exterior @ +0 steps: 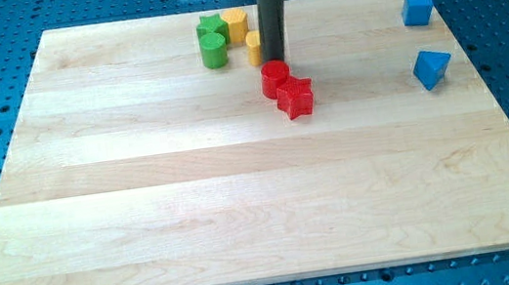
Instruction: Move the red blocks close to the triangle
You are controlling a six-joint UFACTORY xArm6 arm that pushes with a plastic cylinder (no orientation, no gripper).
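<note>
My tip (275, 60) rests on the board just above the red cylinder (274, 78), touching or nearly touching its top edge. A red star block (296, 98) lies against the cylinder's lower right side. The blue triangle block (431, 68) sits near the view's right edge, well apart from the red blocks. The rod rises straight up to the view's top.
A blue cube (417, 8) sits at the top right. A green cylinder (213, 50) and a green star (212, 28) stand at the top centre-left, with a yellow hexagon (236, 24) and a yellow cylinder (254, 48) beside them, partly hidden by the rod. The wooden board (143, 196) lies on a blue perforated table.
</note>
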